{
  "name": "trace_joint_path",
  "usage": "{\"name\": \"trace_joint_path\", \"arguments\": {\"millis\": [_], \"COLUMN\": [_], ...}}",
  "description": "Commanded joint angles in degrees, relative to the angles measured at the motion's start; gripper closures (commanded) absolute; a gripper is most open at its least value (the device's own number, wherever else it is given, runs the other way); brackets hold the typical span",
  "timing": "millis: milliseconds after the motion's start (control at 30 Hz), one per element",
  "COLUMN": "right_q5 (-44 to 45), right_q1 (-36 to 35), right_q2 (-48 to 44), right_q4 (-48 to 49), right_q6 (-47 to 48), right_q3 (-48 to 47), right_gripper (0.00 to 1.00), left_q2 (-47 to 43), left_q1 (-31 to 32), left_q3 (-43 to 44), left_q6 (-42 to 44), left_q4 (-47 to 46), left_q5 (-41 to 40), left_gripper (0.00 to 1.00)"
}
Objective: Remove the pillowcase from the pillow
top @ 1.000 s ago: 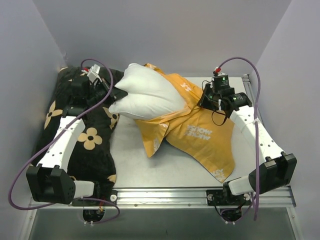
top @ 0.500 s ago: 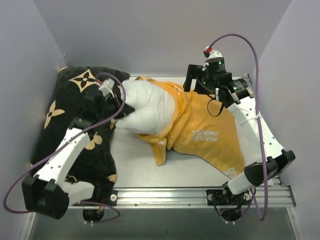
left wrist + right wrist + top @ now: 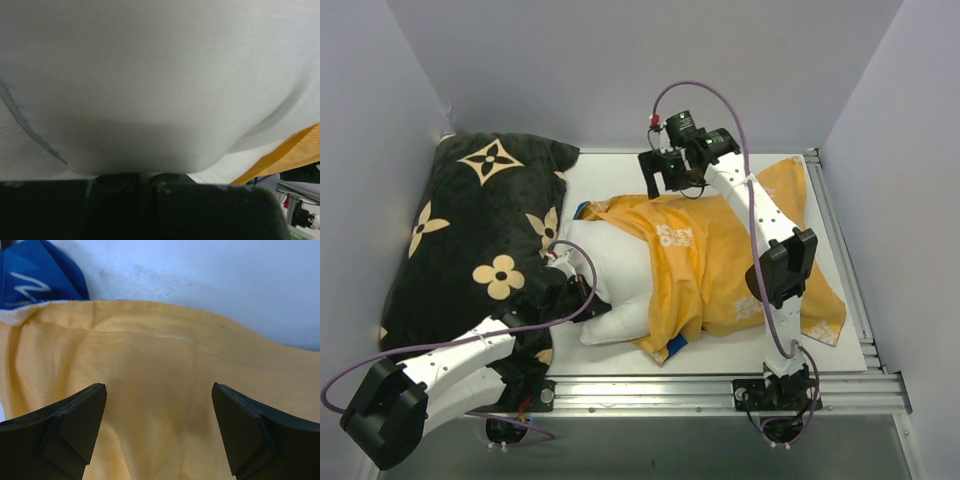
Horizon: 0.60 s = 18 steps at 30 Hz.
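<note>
The white pillow [image 3: 618, 285] lies near the table's front, its left half bare. The rest is covered by the pillowcase [image 3: 720, 250], turned orange-yellow side out and spread to the right. My left gripper [image 3: 563, 283] is shut on the pillow's left end. In the left wrist view the pillow [image 3: 160, 75] fills the frame, pinched at the left gripper [image 3: 142, 175]. My right gripper [image 3: 662, 180] hovers open over the pillowcase's far edge. In the right wrist view the right gripper [image 3: 159, 387] holds nothing above the pillowcase [image 3: 150, 350], whose blue side [image 3: 40, 275] shows at top left.
A black pillow with tan flower marks [image 3: 480, 220] fills the left side, with my left arm lying over its near end. Pale walls close in on three sides. A metal rail [image 3: 650, 385] runs along the near edge. Bare table [image 3: 610, 172] shows at the back.
My right gripper opened, let go of the pillowcase and swung left to the far middle. My left gripper dragged the pillow toward the near edge.
</note>
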State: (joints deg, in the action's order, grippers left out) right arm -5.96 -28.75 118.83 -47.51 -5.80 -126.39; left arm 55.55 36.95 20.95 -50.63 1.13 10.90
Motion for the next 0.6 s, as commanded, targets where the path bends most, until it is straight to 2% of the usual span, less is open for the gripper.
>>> {"name": "trace_joint_path", "arguments": {"millis": [0,167,333,567], "right_q5": [-2.48,-5.37,-11.62,-9.86], "right_q1": [-2.88,-5.08,-6.4,-6.23], "right_q2": [0.26,2.11,5.62,12.56], "right_q4": [-6.63,-6.28,-4.88,-3.47], "right_q6": [5.36,3.61,0.97,2.63], "right_q3": [-3.52,-5.27,-12.55,-15.56], "right_gripper": [0.1,0.08,0.04,0.0], "left_q2": [1.75,5.18,6.32,6.24], "left_q1": [3.04,3.65,4.97,6.29], "left_q3": [-4.5,-5.04,-4.43,-3.72], "left_q6": [-6.32,-7.11,-7.2,-6.76], "left_q4": [-2.25,-4.02,-4.9,-3.94], "left_q5": [-2.81,-3.51,-4.13,-5.27], "left_gripper": [1.0,1.0,1.0,1.0]}}
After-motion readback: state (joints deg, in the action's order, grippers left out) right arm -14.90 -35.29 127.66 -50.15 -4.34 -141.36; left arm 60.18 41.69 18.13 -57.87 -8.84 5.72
